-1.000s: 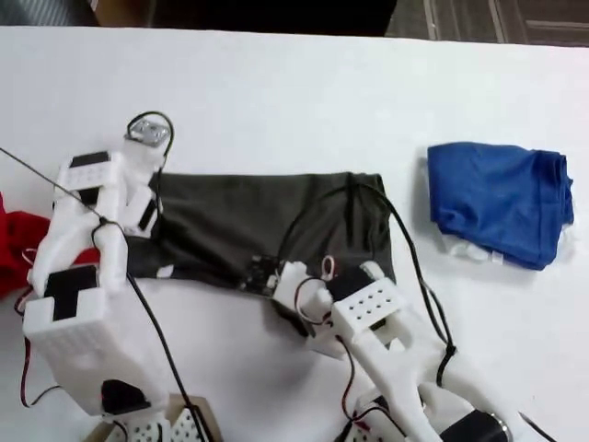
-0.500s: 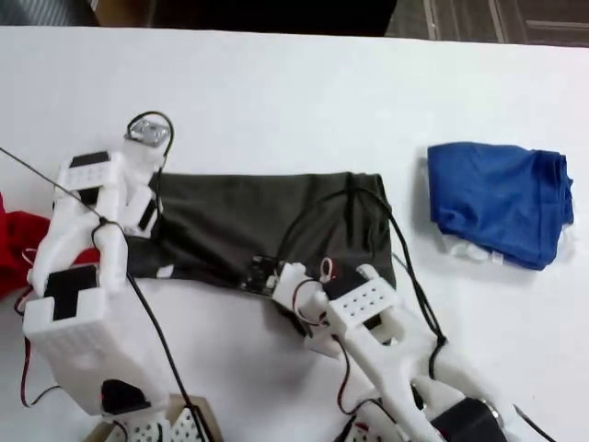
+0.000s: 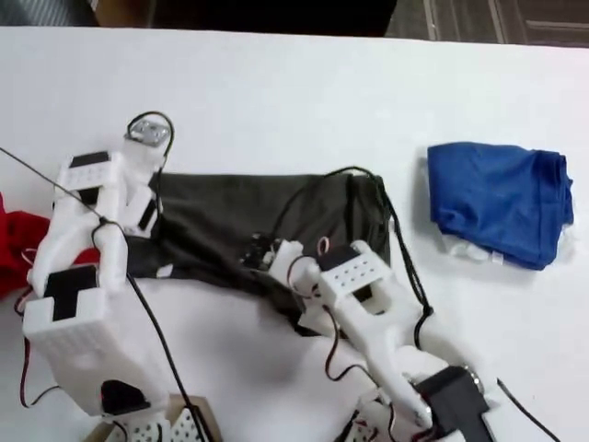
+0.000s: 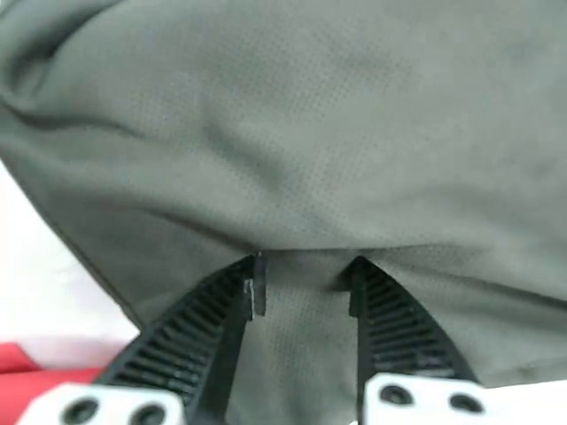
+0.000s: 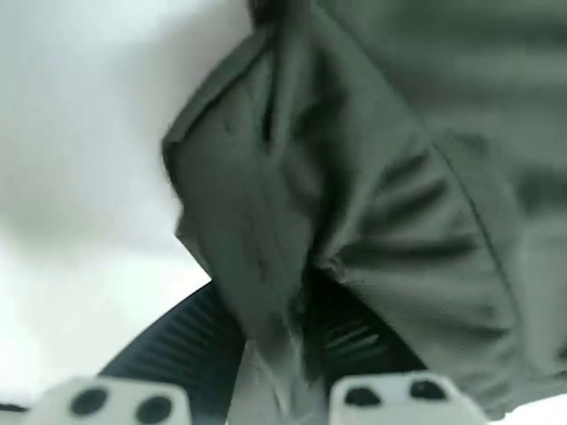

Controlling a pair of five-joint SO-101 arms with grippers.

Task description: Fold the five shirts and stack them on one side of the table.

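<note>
White table (image 3: 276,83) fills pretty much the whole high view, with a dark strip of room along the far edge. Lying across the middle of it is a dark grey shirt (image 3: 230,221), spread out in a long band and a bit rumpled along its near edge. The left arm (image 3: 92,230) sits over the left end of that shirt. From its wrist cam the left gripper (image 4: 304,282) has its jaws spread apart, tips down on the fabric, with cloth showing in the gap, so it's released rather than pinching anything. The right arm (image 3: 368,304) is over the near edge of the shirt, towards its right end, and the right gripper (image 5: 283,328) is clenched on a bunched fold of the grey cloth, which runs up between the jaws. A black cable (image 3: 350,180) from that arm loops over the shirt's right end. Off to the right, with bare table between, there's a blue shirt (image 3: 497,198) bundled into a rough rectangle. A red shirt (image 3: 14,239) pokes out at the left edge, partly hidden behind the left arm.
</note>
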